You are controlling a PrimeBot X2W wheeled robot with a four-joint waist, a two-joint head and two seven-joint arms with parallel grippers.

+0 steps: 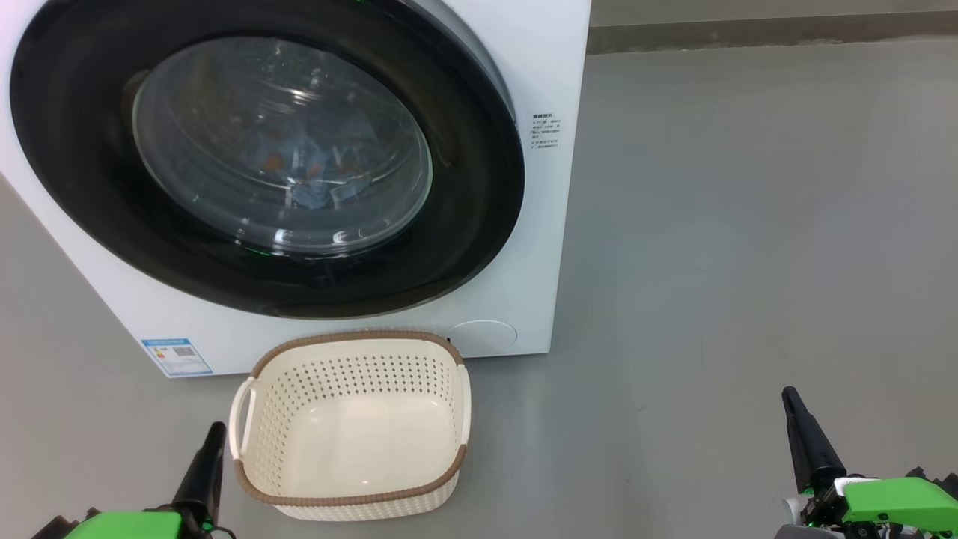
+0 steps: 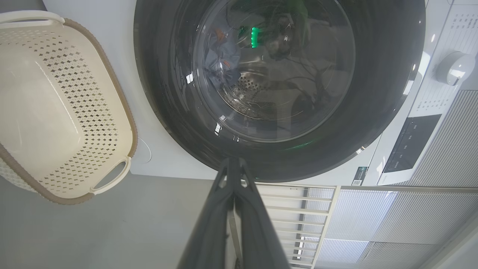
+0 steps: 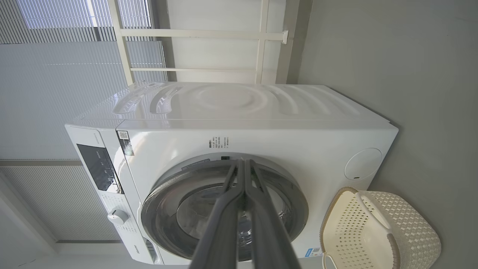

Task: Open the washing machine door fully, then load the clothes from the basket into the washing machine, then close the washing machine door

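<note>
The white washing machine [image 1: 524, 90] stands ahead with its round black-rimmed door [image 1: 464, 224] shut flat against the front. Through the glass I see light blue clothes [image 1: 318, 168] lying inside the drum; in the left wrist view the clothes [image 2: 224, 59] show behind the window too. The cream basket [image 1: 352, 434] with its brown rim sits on the floor before the machine, with nothing in it. My left gripper [image 1: 213, 434] hangs shut just left of the basket, holding nothing. My right gripper [image 1: 789, 397] is shut and empty, well to the right over bare floor.
Grey floor [image 1: 748, 262] spreads to the right of the machine. A wall base [image 1: 748, 30] runs along the far edge. The right wrist view shows the machine's control panel [image 3: 97, 168], dial [image 3: 117, 216] and window blinds [image 3: 56, 74] behind it.
</note>
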